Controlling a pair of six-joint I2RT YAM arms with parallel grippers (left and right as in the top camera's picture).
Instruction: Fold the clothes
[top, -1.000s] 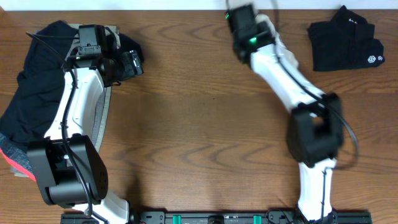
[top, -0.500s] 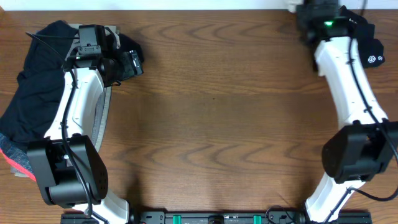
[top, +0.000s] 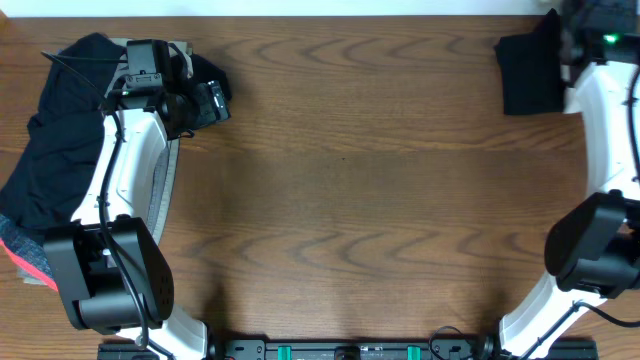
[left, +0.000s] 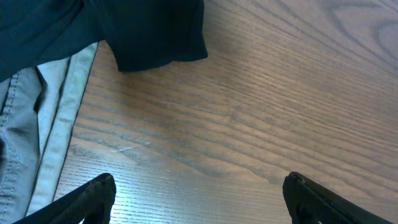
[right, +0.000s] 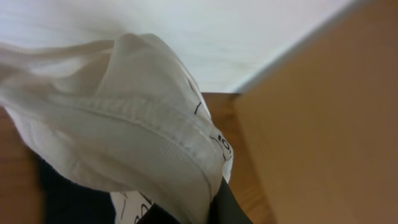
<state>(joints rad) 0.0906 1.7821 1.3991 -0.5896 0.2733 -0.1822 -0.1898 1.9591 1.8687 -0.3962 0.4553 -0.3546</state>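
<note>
Brown wood-grain table (top: 340, 180) fills the views, with a white strip beyond its far edge. At the left, the left arm comes up from the near edge and reaches to the far left corner. The left claw (left: 199, 186) hangs close over bare wood, its fingers spread wide with nothing between them. Just ahead of that claw lies the corner of a crumpled dark navy garment (left: 149, 31). A grey seamed garment (left: 37, 137) lies to the claw's side, and a dark garment with a red hem (top: 25, 262) lies back along the arm. At the right, the right arm extends to the far right corner. The right claw (top: 598, 18) is pressed together on a white T-shirt with a stitched hem (right: 124, 137), bunched up against the lens. A folded black garment (top: 528, 75) lies just beside that claw.
</note>
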